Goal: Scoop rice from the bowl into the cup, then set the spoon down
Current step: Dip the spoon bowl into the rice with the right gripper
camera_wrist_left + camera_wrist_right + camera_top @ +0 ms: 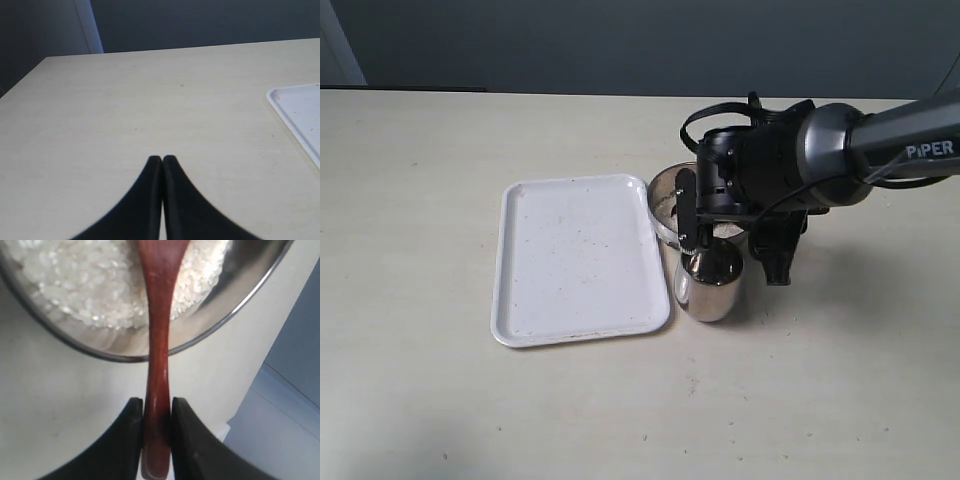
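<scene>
My right gripper (pixel 157 407) is shut on the slim handle of the reddish-brown wooden spoon (pixel 158 340). The spoon reaches over the rim of the steel bowl (pixel 227 310), its head out of frame above the white rice (pixel 75 285). In the exterior view the right gripper (pixel 692 215) hangs over the bowl (pixel 660 195), just behind the shiny steel cup (pixel 710 280). The arm hides most of the bowl and the spoon there. My left gripper (pixel 162 159) is shut on nothing, low over bare table, and does not show in the exterior view.
A white rectangular tray (pixel 580 258) lies left of the bowl and cup, its right edge close to both; its corner (pixel 295 107) also shows in the left wrist view. The pale table (pixel 440 400) stretches wide around them.
</scene>
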Tool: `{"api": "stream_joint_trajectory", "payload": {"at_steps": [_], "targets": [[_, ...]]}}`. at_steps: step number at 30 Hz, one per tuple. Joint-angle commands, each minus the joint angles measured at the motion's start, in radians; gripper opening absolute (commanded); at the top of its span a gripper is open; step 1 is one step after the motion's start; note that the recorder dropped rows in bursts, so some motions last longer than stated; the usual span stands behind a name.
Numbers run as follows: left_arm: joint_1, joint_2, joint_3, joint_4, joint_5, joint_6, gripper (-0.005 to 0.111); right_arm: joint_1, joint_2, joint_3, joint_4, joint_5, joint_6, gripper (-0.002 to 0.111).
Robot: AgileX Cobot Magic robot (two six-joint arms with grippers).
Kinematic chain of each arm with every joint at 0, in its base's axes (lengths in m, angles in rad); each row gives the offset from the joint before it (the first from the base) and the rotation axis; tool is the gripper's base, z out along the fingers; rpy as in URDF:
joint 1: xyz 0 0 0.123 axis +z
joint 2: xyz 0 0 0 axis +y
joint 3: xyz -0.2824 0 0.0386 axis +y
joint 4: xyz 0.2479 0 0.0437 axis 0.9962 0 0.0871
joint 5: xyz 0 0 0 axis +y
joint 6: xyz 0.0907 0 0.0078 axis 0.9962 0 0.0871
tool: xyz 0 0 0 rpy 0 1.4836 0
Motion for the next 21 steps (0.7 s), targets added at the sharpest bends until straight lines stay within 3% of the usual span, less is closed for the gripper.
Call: {"api": "stream_joint_trajectory", "payload": {"at_steps": [1,15,21], "targets": [[-0.002,0.001,-0.008,0.000,-0.014,-0.006,0.001,-0.003,-0.010,-0.004,0.021,0.030,0.059,-0.001],[-0.002,0.001,-0.008,0.000,-0.011,-0.006,0.001,-0.009,-0.063,-0.004,0.088,0.022,0.142,-0.001],[-0.002,0.001,-0.008,0.000,-0.011,-0.006,0.001,-0.089,-0.081,-0.004,0.240,0.016,0.095,-0.001]]}}
